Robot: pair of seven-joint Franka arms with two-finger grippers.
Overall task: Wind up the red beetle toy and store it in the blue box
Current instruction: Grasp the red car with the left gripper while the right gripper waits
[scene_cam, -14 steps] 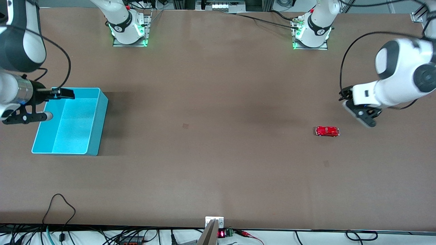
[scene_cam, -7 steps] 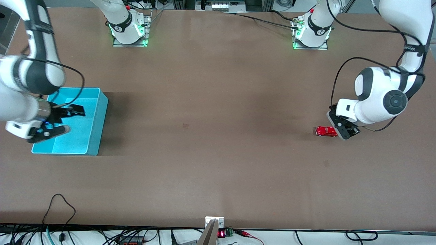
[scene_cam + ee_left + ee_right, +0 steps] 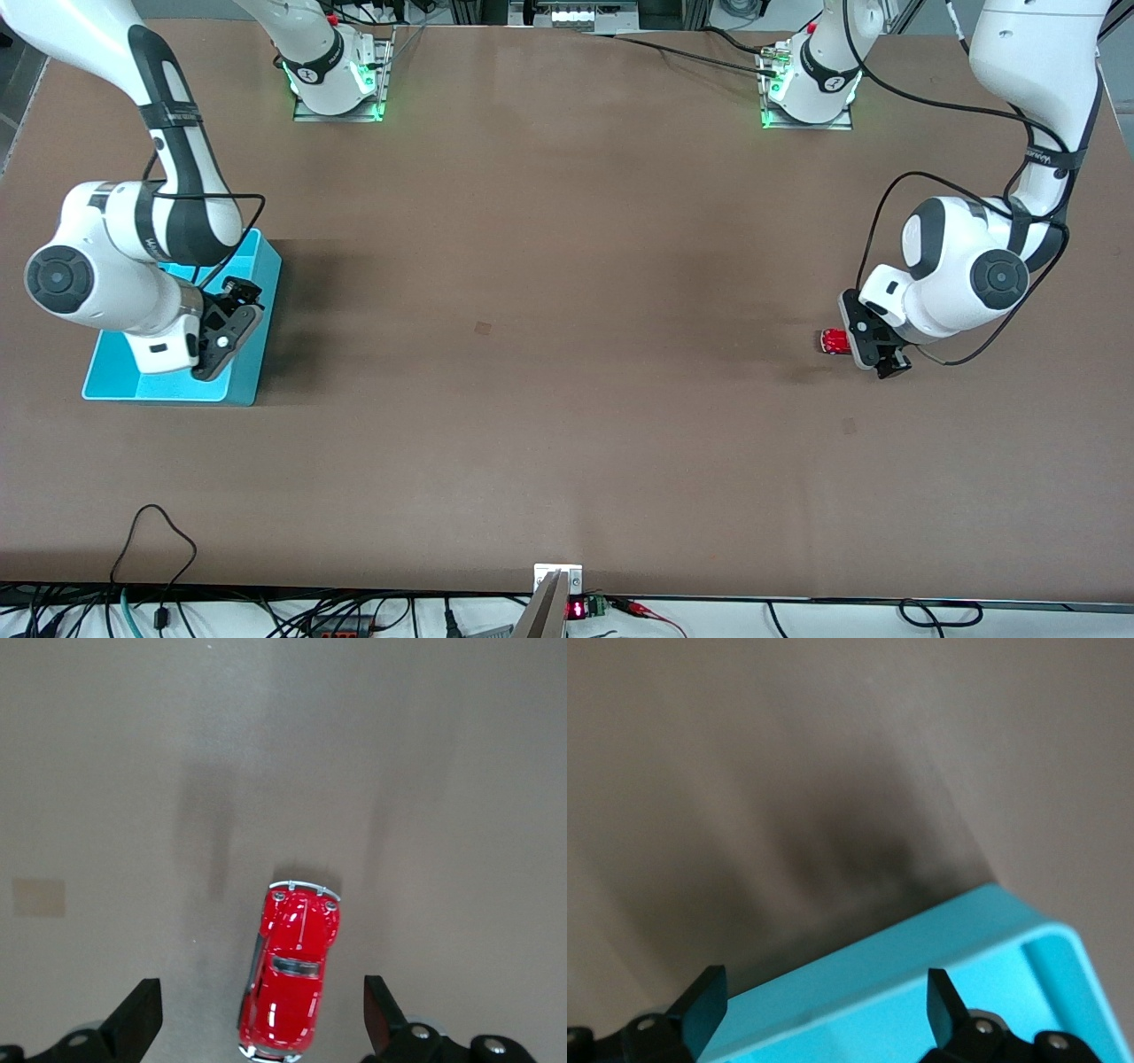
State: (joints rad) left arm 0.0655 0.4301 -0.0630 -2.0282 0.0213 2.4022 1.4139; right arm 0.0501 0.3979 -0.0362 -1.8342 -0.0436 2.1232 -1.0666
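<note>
The red beetle toy point(image 3: 833, 341) sits on the brown table toward the left arm's end, partly hidden by the hand. In the left wrist view the toy point(image 3: 291, 979) lies between the wide-open fingers without touching either. My left gripper point(image 3: 873, 346) is low over it, open. The blue box point(image 3: 257, 310) stands toward the right arm's end, largely covered by the right arm. My right gripper point(image 3: 226, 332) is open, straddling the box's wall point(image 3: 921, 966) on the side toward the table's middle; one fingertip point(image 3: 704, 1001) is outside it, the other inside.
The brown table point(image 3: 549, 354) is bare between the two arms. Both arm bases stand along the edge farthest from the front camera. Cables and a small display point(image 3: 576, 610) lie along the edge nearest to it.
The left gripper came down from beside the toy to straddle it. The right gripper moved from over the box's inside to its wall toward the table's middle, with the arm swinging over the box.
</note>
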